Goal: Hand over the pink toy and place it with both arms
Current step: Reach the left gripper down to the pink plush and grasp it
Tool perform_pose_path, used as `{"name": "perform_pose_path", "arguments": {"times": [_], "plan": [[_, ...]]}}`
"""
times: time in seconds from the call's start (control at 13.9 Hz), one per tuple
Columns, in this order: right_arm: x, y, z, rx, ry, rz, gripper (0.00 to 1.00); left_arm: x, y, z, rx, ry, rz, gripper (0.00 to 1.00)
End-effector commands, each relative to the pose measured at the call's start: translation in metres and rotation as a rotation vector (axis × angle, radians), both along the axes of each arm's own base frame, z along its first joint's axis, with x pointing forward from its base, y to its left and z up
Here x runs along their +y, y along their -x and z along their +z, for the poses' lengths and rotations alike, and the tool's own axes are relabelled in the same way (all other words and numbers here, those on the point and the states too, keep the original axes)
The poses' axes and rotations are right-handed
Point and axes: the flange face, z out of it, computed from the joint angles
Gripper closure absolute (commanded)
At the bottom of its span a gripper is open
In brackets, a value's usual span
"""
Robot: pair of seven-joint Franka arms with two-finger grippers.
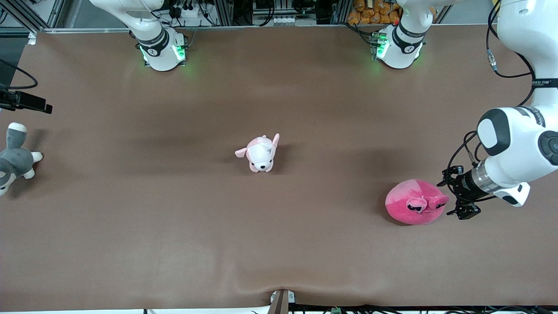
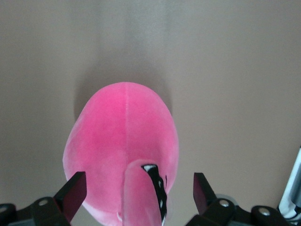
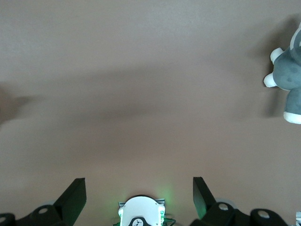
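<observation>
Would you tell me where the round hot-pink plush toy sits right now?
The round hot-pink plush toy lies on the brown table toward the left arm's end, right beside the open left gripper.

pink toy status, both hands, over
Left hand open, at the pink toy, not gripping. Right hand open, waiting above bare table. Toy on table at left arm's end. Nothing in the way.

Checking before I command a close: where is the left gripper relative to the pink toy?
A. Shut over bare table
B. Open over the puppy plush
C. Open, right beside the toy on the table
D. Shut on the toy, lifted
C: the left gripper stands open beside the pink toy, which sits on the table ungrasped.
</observation>
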Motion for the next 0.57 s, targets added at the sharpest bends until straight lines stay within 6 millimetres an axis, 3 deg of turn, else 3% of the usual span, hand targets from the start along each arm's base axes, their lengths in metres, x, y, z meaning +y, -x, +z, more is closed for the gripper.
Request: {"name": "perform_pose_path", "arguments": {"times": [0.0,0.07,0.14,0.22,0.36,0.5], "plan": [[-0.010,-0.007,0.002,-0.022,0.006,0.000,0.00,-0.006,-0.002,-0.008,0.002,0.013,0.021,0.00],[-0.010,-0.009,0.000,-0.026,0.002,-0.003,0.00,-0.005,-0.002,-0.009,-0.001,0.009,0.019,0.42],[-0.014,-0.011,-0.007,-0.015,-0.004,-0.023,0.00,-0.005,-0.002,-0.008,-0.002,0.010,0.020,0.79],[-0.011,-0.012,-0.007,-0.016,-0.009,-0.025,0.00,-0.007,-0.002,-0.008,-0.002,0.016,0.026,1.00],[0.001,-0.013,-0.007,-0.006,0.004,-0.080,0.00,-0.005,-0.004,-0.006,-0.002,0.025,0.148,1.00],[0.031,-0.015,-0.008,0.013,0.030,-0.170,0.00,-0.007,-0.007,-0.004,-0.023,0.031,0.199,1.00]]}}
